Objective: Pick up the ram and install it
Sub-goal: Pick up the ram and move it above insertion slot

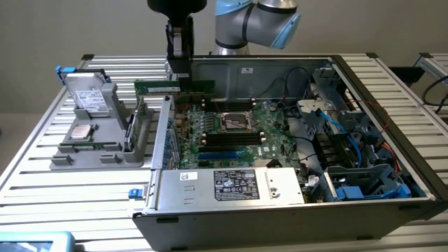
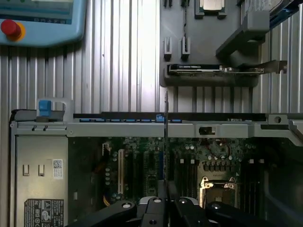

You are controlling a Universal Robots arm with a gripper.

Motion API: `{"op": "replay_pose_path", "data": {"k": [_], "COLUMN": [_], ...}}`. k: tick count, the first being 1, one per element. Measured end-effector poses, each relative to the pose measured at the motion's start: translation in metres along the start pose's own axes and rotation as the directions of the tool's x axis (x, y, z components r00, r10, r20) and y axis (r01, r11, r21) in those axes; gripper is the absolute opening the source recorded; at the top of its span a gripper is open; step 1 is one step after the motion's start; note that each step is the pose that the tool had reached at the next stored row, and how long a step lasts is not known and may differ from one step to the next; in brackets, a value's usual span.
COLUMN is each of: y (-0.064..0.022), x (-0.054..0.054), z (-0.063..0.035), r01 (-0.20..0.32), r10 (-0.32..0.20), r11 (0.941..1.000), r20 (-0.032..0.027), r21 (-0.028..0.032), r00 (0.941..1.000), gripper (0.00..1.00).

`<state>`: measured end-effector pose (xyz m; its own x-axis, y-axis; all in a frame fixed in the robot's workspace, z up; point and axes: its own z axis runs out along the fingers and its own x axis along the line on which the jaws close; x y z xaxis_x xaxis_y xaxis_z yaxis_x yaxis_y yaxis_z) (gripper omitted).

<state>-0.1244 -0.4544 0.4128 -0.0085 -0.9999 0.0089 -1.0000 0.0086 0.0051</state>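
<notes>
The ram is a long green stick held level in the air over the open computer case's wall, on the exterior view's left. My gripper comes down from above and is shut on the ram near its middle. In the wrist view the ram shows edge-on as a thin line reaching out from my gripper, over the motherboard. The black memory slots lie below, beside the processor socket.
The open case holds the motherboard, cables, drive cages and a power supply. On the exterior view's left, a grey fixture carries a hard drive and a silver processor chip. A teach pendant lies nearby.
</notes>
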Motion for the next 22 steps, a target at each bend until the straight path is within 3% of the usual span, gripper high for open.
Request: {"op": "replay_pose_path", "data": {"k": [3, 14, 22], "y": [-0.0136, -0.0629, -0.0799], "x": [0.0, -0.002, -0.009], "z": [0.0021, 0.012, 0.0189], "r01": [0.0, 0.0, -0.002], "r10": [0.0, 0.0, 0.002], "r11": [1.0, 0.9999, 0.9999], "r20": [0.0, 0.0001, 0.0002], "r21": [0.0009, 0.0135, 0.0137], "r00": [1.0, 1.0, 1.0], "gripper": [0.13, 0.13, 0.13]}}
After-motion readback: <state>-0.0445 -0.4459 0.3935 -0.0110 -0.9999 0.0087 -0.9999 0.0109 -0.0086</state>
